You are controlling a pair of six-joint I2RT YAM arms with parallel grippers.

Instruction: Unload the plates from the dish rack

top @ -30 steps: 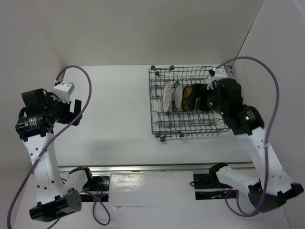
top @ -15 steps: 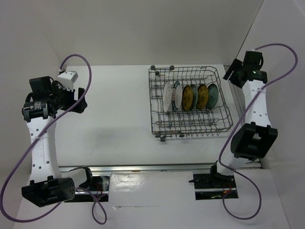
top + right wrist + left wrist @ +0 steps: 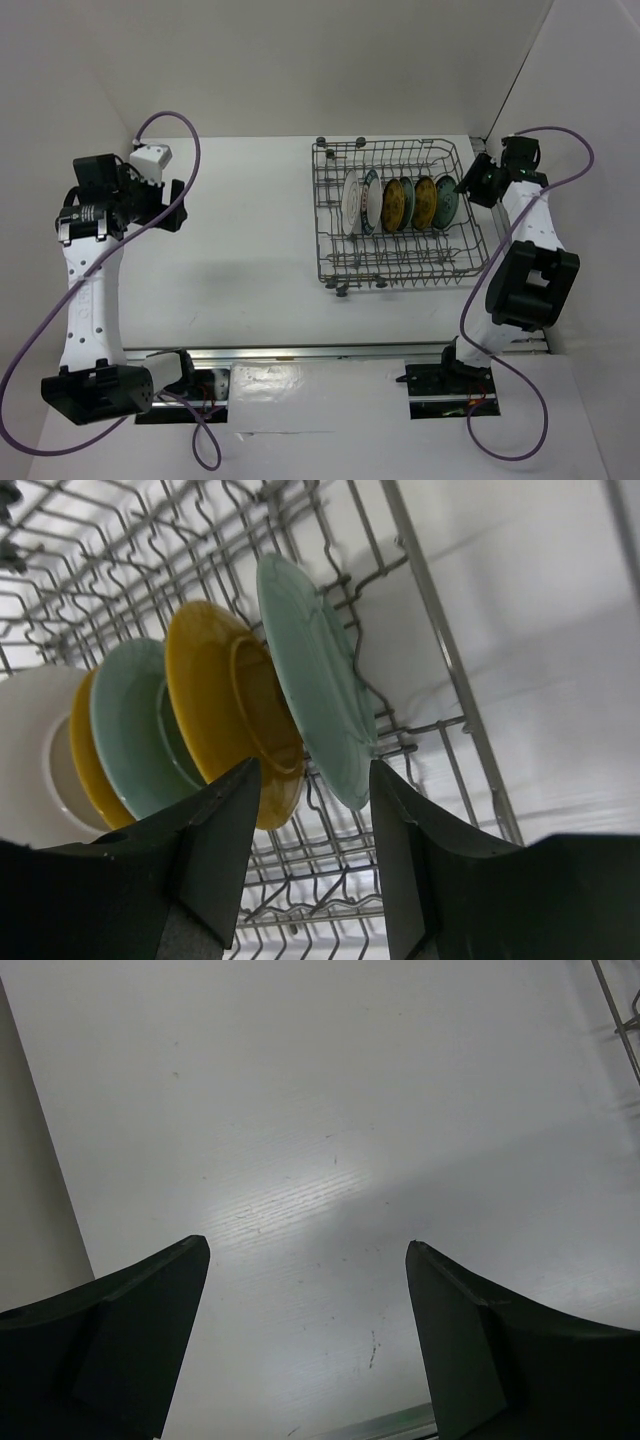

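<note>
Plates (image 3: 400, 203), six, upright in dish rack (image 3: 400, 276): probably rigid, slick, breakable; pinch exposed rim. Right gripper (image 3: 314, 772) half-spread, left gripper (image 3: 306, 1245) wide, both empty.

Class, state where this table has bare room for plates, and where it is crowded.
Bare table lies between the left arm and the dish rack, and along the rack's near side. Crowded: the plates packed inside the rack.

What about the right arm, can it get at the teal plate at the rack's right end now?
Probably yes. The right gripper hangs open just short of the teal plate, lined up on its rim. No rack wire crosses between them, and the yellow plate sits behind it.
</note>
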